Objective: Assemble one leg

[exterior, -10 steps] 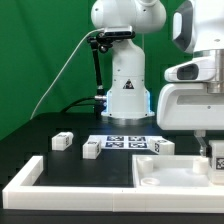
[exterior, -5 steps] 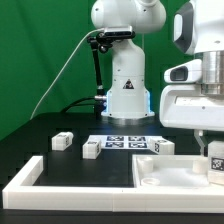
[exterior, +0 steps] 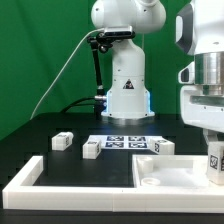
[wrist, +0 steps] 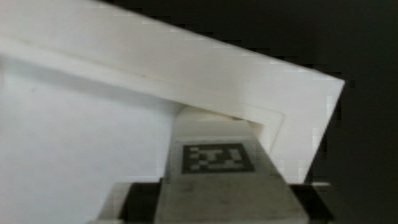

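My gripper [exterior: 212,152] is shut on a leg [exterior: 214,164], a stubby white block with a black-and-white tag. It holds the leg upright over the near right corner of the large flat white panel [exterior: 165,172]. In the wrist view the leg [wrist: 217,158] sits between my dark fingers [wrist: 143,199], over the panel's corner [wrist: 107,110]. I cannot tell whether the leg touches the panel. Three more legs lie on the black table: one [exterior: 62,141], a second [exterior: 92,149] and a third [exterior: 163,147].
The marker board [exterior: 125,141] lies behind the panel, in front of the robot base [exterior: 126,95]. A long white border rail [exterior: 28,176] runs along the front and the exterior view's left. A black cable [exterior: 60,75] hangs at the back.
The arm's hand has shifted toward the exterior view's right and turned. The held leg stays at almost the same spot over the panel's corner.
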Motion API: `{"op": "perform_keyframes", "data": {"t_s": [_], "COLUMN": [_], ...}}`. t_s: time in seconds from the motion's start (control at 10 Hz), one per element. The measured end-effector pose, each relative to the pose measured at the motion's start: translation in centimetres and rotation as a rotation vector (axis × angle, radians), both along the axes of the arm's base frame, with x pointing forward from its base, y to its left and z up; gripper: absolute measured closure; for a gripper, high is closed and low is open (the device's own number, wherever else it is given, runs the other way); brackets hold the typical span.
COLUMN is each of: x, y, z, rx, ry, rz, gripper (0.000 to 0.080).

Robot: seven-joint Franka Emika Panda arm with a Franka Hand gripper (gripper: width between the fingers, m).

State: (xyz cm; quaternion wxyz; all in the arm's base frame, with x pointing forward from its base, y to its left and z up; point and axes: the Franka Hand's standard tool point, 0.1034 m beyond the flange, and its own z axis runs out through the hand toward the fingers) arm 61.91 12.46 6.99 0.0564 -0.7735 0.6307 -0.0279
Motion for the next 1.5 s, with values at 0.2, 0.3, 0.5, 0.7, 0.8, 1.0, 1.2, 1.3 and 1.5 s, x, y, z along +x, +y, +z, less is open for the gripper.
{"op": "perform_keyframes", "data": {"t_s": [0.2, 0.3, 0.5, 0.7, 0.8, 1.0, 1.2, 1.3, 1.5], "x": [0.03, 0.03, 0.05, 0.29, 0.31, 0.36, 0.30, 0.30, 0.24], "y": [-0.05, -0.02, -0.04, -0.20, -0.32, -0.60, -0.45, -0.39, -0.27], "z": [-0.01, 0.00, 0.01, 0.18, 0.18, 0.15, 0.14, 0.16, 0.17], "rx": [0.030, 0.033, 0.025, 0.000, -0.018, -0.048, -0.077, -0.091, -0.125], "ry": [0.005, 0.006, 0.002, -0.014, -0.023, -0.038, -0.043, -0.047, -0.044], "rz": [-0.100, -0.119, -0.050, 0.146, 0.289, 0.528, 0.739, 0.842, 1.041], "gripper": [0.0508, 0.0502, 0.0335, 0.0188, 0.0160, 0.0152, 0.0150, 0.0150, 0.0150]}}
